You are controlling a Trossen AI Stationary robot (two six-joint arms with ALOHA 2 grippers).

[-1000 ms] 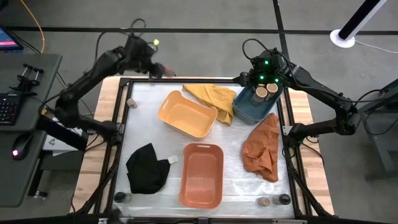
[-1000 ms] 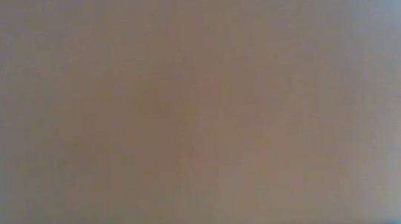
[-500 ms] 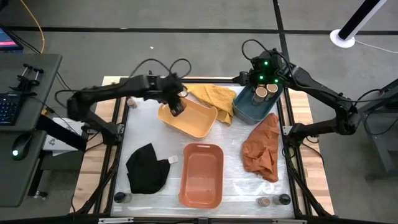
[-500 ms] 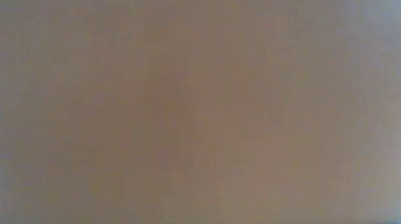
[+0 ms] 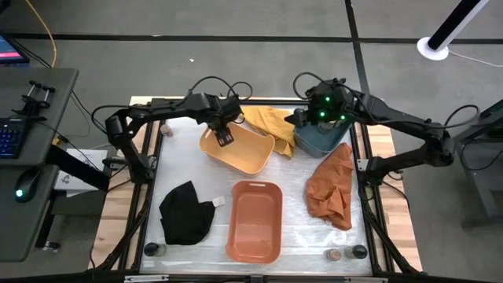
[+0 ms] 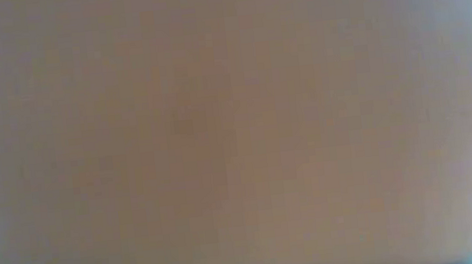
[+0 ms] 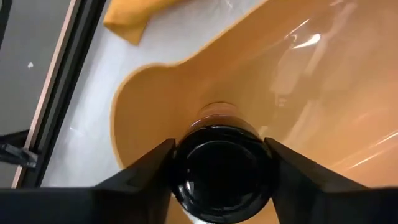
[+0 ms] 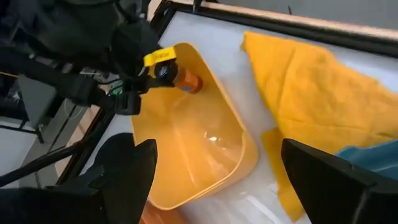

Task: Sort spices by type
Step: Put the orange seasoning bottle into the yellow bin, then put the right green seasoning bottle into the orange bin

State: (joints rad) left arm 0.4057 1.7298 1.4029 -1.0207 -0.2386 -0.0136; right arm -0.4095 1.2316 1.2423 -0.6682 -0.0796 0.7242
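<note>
My left gripper (image 5: 225,137) is over the far left end of the yellow tub (image 5: 240,149), shut on a slim amber spice jar with a dark cap (image 7: 219,163). The right wrist view shows that jar (image 8: 182,79) too. My right gripper (image 8: 217,171) is open and hovers at the left rim of the blue tub (image 5: 321,140), above the yellow cloth (image 5: 271,122). The arm hides the inside of the blue tub. More small jars stand on the table: one at the far left edge (image 5: 166,128) and others along the near edge (image 5: 151,249) (image 5: 334,254) (image 5: 359,251). My left gripper pinches the slim jar between its two fingers (image 7: 149,171) at the dark cap end (image 7: 186,155). The amber body (image 7: 217,115) sticks out beyond the fingertips. The fingers slant down from the table's far left. The jar is lifted clear, tilted over the yellow tub's floor.
An orange tub (image 5: 255,220) lies near the middle of the near side; its pale wall (image 6: 235,123) fills the low view. A black cloth (image 5: 185,212) lies near left and an orange cloth (image 5: 332,189) on the right. The table frame (image 5: 149,173) borders the work area.
My left arm swung in from beyond the table's far left corner toward the near right, and its gripper came down over the yellow tub's far end. It has kept nearly still since. My right gripper moved from the blue tub's far left end toward the near side.
</note>
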